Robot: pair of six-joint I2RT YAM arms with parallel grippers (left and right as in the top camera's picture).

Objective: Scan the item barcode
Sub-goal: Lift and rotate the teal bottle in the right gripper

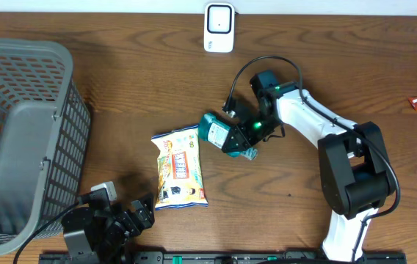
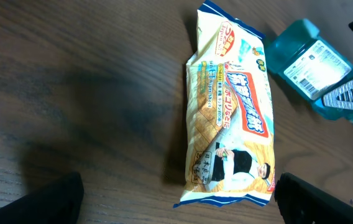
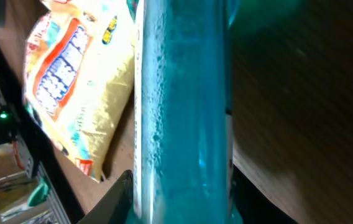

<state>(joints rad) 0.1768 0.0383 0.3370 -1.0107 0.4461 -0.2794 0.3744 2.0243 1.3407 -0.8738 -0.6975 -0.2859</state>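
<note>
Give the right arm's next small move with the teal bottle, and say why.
Probably set down the teal bottle, held in the right gripper, and grip it anew before taking it to the white device at the far edge of the table, likely the scanner. The bottle sits low beside the snack bag, short of the device, its barcode label seemingly turned away from it.

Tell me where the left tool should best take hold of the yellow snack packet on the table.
Probably across its narrow width near the middle, coming straight down. The snack packet lies flat and puffy, with both long edges clear at mid-length, and the left tool is open by its near end.
</note>
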